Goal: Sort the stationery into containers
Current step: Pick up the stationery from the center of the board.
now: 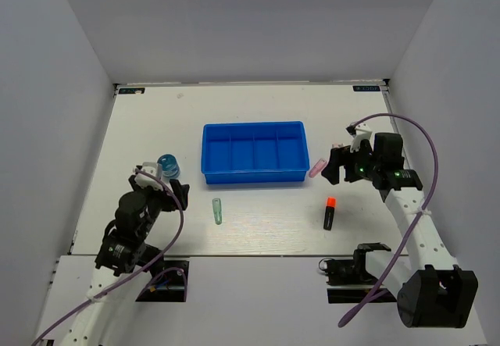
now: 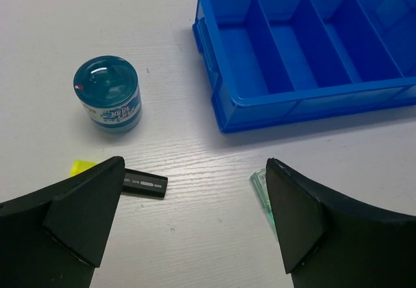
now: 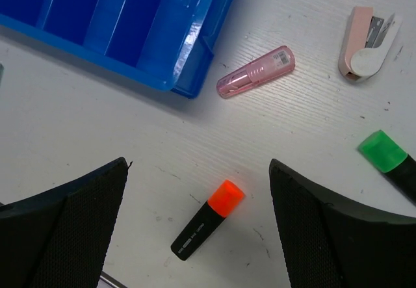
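The blue four-compartment tray (image 1: 254, 125) sits mid-table; the compartments that show hold nothing. A translucent blue roll (image 1: 168, 165) stands left of it, also in the left wrist view (image 2: 106, 93). A pale green tube (image 1: 216, 210) lies in front of the tray. A pink tube (image 1: 319, 167) lies by the tray's right end. An orange-capped black marker (image 1: 330, 213) lies nearer. My left gripper (image 1: 173, 192) is open and empty above the table near the roll. My right gripper (image 1: 341, 166) is open and empty, over the orange-capped marker (image 3: 205, 226).
A yellow-capped black marker (image 2: 140, 183) lies partly under my left finger, near the green tube (image 2: 260, 190). A green-capped marker (image 3: 387, 155) and a pink-and-white stapler (image 3: 367, 44) lie right of the pink tube (image 3: 255, 72). White walls enclose the table.
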You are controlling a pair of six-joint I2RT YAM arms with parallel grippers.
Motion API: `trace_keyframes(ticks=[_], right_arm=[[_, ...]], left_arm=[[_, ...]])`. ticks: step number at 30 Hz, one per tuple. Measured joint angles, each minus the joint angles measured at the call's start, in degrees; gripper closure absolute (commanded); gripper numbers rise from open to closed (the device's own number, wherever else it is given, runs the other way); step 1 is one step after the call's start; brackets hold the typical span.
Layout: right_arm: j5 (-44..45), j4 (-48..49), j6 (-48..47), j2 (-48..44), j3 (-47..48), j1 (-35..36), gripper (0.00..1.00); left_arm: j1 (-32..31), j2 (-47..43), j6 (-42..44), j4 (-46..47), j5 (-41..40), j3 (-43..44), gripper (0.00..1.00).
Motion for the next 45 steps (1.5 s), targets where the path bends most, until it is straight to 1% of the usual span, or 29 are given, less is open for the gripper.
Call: trace_keyframes(ticks=[1,2,4,5,7,8,9,10,12,13,14,15,18,22,25,28,33,38,40,41,43,44,45], right_arm=[[-0.6,0.0,-1.0,-0.3,-0.1,0.0,0.10],[-1.1,0.0,-1.9,-0.7,-0.4,-0.1,0.10],[-1.2,-0.4,-3.5,-1.2,-0.8,-0.1,0.10],[-1.1,-0.8,-4.2,-1.2,-0.8,-0.1,0.10],[-1.0,-1.4,-5.7,-1.2,-0.8,-0.1,0.10],[-1.0,-1.6,-6.7,-1.2,-0.8,-0.1,0.16],[-1.1,-1.9,-7.4,-1.2,-0.8,-0.1,0.99],[-1.3,-2.2,-8.4,-1.2,-0.8,-0.1,1.00],[-1.7,-2.7,-8.4,-1.2,-0.8,-0.1,1.00],[-1.9,-3.0,-8.5,-1.2,-0.8,-0.1,0.45],[-2.1,-3.2,-8.3,-1.2,-0.8,-0.1,0.21],[-2.3,-3.2,-8.5,-1.3,-0.8,-0.1,0.10],[-2.9,-3.2,-8.8,-1.4,-0.8,0.0,0.10],[-4.0,-3.3,-8.8,-1.4,-0.8,0.0,0.10],[-4.2,-3.7,-8.9,-1.4,-0.7,0.0,0.10],[-4.3,-4.4,-8.9,-1.4,-0.7,0.0,0.10],[-4.7,-5.0,-9.1,-1.4,-0.7,0.0,0.10],[-5.7,-5.9,-9.3,-1.8,-0.7,0.0,0.10],[-6.0,-5.9,-9.3,-1.9,-0.7,0.0,0.10],[-6.0,-5.9,-9.3,-1.9,-0.7,0.0,0.10],[-6.1,-6.0,-9.3,-1.9,-0.7,0.0,0.10],[-6.1,-6.0,-9.3,-1.9,-0.7,0.0,0.10],[-6.1,-6.0,-9.3,-1.9,-0.7,0.0,0.10]], left_arm=[[0.0,0.4,0.0,0.0,-0.2,0.0,0.00],[0.0,1.0,0.0,0.0,-0.5,0.0,0.02],[0.0,2.8,-0.3,-0.2,-1.4,0.0,0.14],[0.0,3.9,-0.5,-0.2,-1.9,0.2,0.35],[0.0,7.1,-1.0,-0.8,-2.8,0.7,0.70],[0.0,8.9,-1.4,-1.5,-3.2,1.6,0.95],[0.0,11.1,-1.4,-2.1,-3.5,2.8,0.98],[0.0,13.7,-1.5,-3.0,-3.9,4.4,0.98],[0.0,19.0,-1.8,-4.5,-5.2,8.7,0.36],[0.0,21.6,-2.0,-5.1,-5.8,10.7,0.13],[0.0,24.0,-2.3,-5.6,-6.6,12.8,0.06],[0.0,26.4,-2.9,-5.7,-7.8,14.9,0.00],[0.2,34.2,-3.2,-6.4,-10.5,20.6,0.00],[2.5,48.7,-3.2,-8.7,-12.2,29.3,0.00],[4.8,57.6,-3.3,-8.6,-12.2,31.7,0.00],[7.8,63.4,-3.7,-9.3,-10.3,31.7,0.01],[13.2,70.4,-4.7,-9.0,-7.3,32.5,0.01],[14.4,75.5,-4.8,-7.4,-4.8,34.0,0.01],[14.6,77.7,-4.8,-6.3,-3.8,34.7,0.05],[14.7,78.9,-4.9,-5.8,-3.3,35.0,0.14],[15.0,80.9,-5.1,-4.7,-2.6,35.1,0.24],[15.1,81.5,-5.2,-4.6,-2.4,35.2,0.35],[15.2,81.8,-5.1,-4.5,-2.2,35.4,0.41]])
